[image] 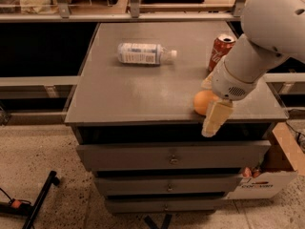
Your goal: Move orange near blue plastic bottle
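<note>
The orange sits on the grey cabinet top near its front right edge. The blue plastic bottle lies on its side at the back middle, cap pointing right. My gripper hangs from the white arm at the orange's right side. It is open. One cream finger reaches down past the front edge and the other finger shows just behind the orange. The orange rests on the top between them, partly hidden by the wrist.
A red soda can stands at the back right, behind the arm. Drawers run below the top. A cardboard box stands on the floor at the right. A shelf rail runs behind the cabinet.
</note>
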